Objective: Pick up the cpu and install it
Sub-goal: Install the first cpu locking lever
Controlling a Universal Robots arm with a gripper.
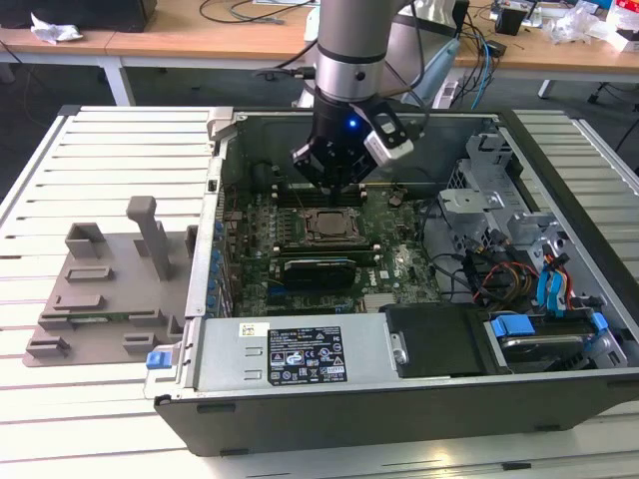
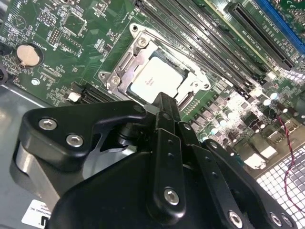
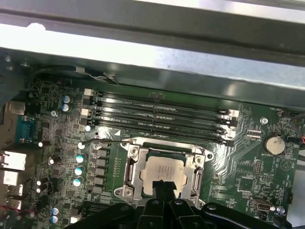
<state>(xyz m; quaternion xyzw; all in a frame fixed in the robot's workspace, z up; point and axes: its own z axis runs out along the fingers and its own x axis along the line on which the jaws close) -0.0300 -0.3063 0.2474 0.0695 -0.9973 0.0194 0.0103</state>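
Exterior view: the gripper (image 1: 334,180) hangs inside the open case (image 1: 399,399), just above the socket (image 1: 324,227) on the green board (image 1: 399,261). In both wrist views the cpu (image 2: 155,78) (image 3: 162,172) lies flat in the socket's metal frame, silver top up. The black fingers (image 2: 164,107) are pressed together into one narrow tip, with nothing pinched between them. In the second wrist view that tip sits at the cpu's edge; whether it touches the chip or hovers just over it I cannot tell. In the first wrist view the memory slots (image 3: 159,114) run beside the socket, and a coin cell (image 3: 273,143) sits further off past the socket. In the exterior view a grey holder (image 1: 100,289) lies outside the case on the slatted table (image 1: 60,389), well apart from the socket
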